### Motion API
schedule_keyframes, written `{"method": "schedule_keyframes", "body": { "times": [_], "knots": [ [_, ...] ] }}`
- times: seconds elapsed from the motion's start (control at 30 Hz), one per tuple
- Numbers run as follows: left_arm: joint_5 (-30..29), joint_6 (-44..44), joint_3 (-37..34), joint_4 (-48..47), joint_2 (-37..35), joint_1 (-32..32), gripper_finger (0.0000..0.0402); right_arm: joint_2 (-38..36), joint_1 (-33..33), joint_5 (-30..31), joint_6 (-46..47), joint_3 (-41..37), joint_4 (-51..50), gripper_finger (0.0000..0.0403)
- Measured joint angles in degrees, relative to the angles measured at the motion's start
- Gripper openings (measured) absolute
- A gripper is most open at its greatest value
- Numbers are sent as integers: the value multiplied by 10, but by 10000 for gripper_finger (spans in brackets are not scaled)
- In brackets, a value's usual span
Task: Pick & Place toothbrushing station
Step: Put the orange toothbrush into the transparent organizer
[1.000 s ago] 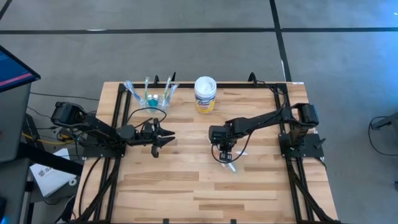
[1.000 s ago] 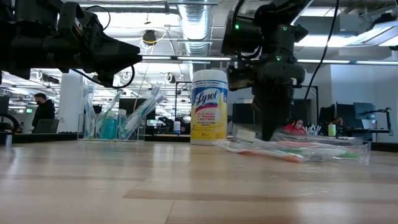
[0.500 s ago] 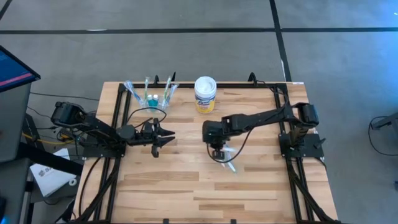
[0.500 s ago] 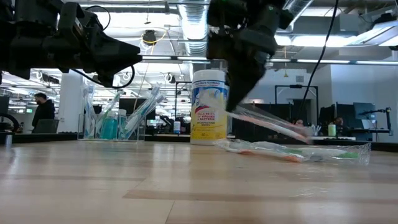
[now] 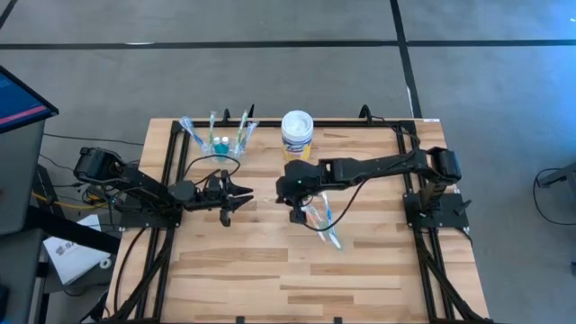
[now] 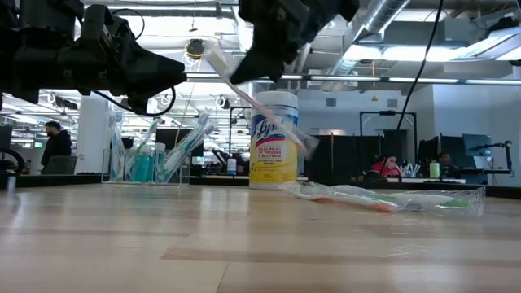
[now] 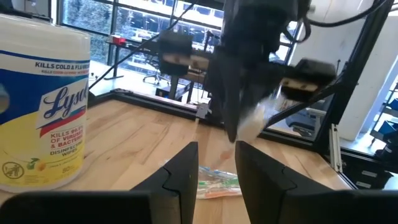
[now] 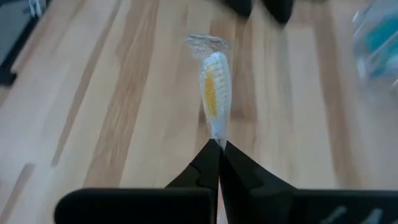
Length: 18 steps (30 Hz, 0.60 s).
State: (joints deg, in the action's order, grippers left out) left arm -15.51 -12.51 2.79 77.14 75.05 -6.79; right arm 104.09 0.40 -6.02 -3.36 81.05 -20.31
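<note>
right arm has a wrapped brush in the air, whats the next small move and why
Probably carry it on toward the clear cup at the table's far left. The right end effector is shut on the wrapped toothbrush, lifted clear of the table; other brushes already stand there.

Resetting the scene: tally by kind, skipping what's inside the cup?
Clear plastic cup: 1
Lysol wipes tub: 1
Wrapped toothbrushes: 3, one in the right gripper, two on the table
Total: 5

Open-plan robotics lab, exposed ceiling ducts, desks with monitors, seated person, butcher-block table.
</note>
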Motion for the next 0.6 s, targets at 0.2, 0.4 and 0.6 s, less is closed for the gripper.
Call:
{"method": "schedule_keyframes", "body": {
  "times": [0.2, 0.4, 0.6],
  "knots": [
    [-1, 1, 0, 1, 0, 0, 99, 0, -10, -1, -3, 4, 61, 0],
    [-21, 2, 0, 2, 0, 0, 99, 0, -14, -1, -3, 4, 125, 0],
    [-21, 3, 1, 8, 0, 1, 99, 0, -16, -1, -2, 4, 197, 0]
  ]
}}
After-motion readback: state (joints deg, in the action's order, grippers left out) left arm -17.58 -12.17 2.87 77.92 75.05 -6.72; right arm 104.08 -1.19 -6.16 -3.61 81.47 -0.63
